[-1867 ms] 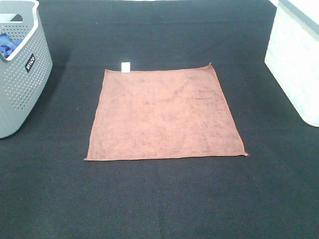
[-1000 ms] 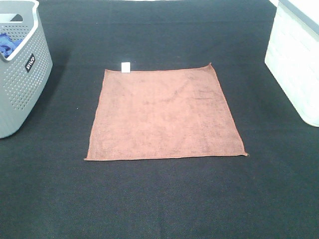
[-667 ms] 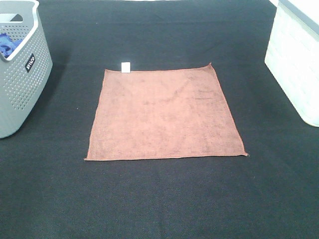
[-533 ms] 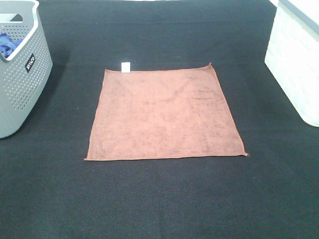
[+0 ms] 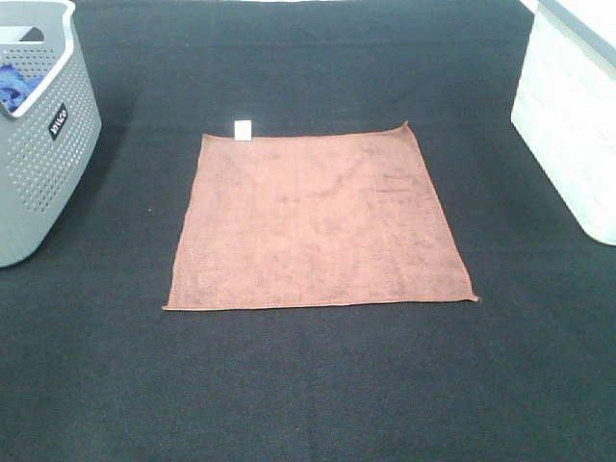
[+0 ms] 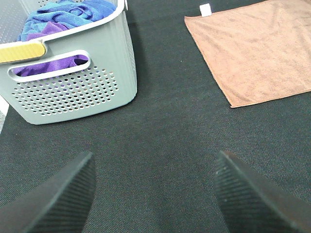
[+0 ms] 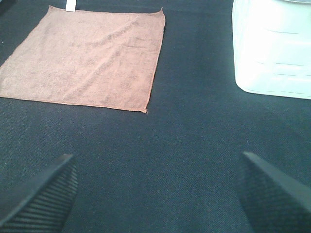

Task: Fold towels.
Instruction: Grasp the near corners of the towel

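A square terracotta towel (image 5: 318,219) lies flat and unfolded on the black table, with a small white tag (image 5: 243,129) at its far left corner. It also shows in the left wrist view (image 6: 252,48) and the right wrist view (image 7: 87,58). Neither gripper shows in the exterior high view. My left gripper (image 6: 155,194) is open and empty over bare table, short of the towel's near left corner. My right gripper (image 7: 158,194) is open and empty over bare table, short of the towel's near right corner.
A grey perforated basket (image 5: 38,135) at the far left holds blue and purple cloths (image 6: 58,14). A white bin (image 5: 573,115) stands at the far right; it also shows in the right wrist view (image 7: 272,48). Black table surface surrounds the towel.
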Motion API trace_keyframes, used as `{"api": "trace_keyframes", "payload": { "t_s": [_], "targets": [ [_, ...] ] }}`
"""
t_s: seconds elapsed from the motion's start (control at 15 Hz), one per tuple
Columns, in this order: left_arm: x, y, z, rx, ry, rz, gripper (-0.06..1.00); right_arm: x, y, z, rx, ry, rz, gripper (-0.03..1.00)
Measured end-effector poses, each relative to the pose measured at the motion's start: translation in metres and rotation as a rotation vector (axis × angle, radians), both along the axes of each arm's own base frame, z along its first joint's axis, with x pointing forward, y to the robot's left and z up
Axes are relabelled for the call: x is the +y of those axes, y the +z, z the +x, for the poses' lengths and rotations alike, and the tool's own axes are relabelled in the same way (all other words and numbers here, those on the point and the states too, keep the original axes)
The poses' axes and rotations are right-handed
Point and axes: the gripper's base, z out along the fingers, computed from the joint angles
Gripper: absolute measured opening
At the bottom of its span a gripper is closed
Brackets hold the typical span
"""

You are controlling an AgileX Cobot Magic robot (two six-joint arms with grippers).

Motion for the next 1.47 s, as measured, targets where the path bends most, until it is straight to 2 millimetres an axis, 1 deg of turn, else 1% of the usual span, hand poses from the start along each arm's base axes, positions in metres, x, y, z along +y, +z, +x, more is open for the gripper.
{"api": "trace_keyframes", "payload": {
  "t_s": [1.47],
  "targets": [
    [0.0, 0.0, 0.0, 0.0, 0.0, 0.0, 0.67, 0.0, 0.0, 0.0, 0.0, 0.0, 0.0, 0.83]
  ]
}}
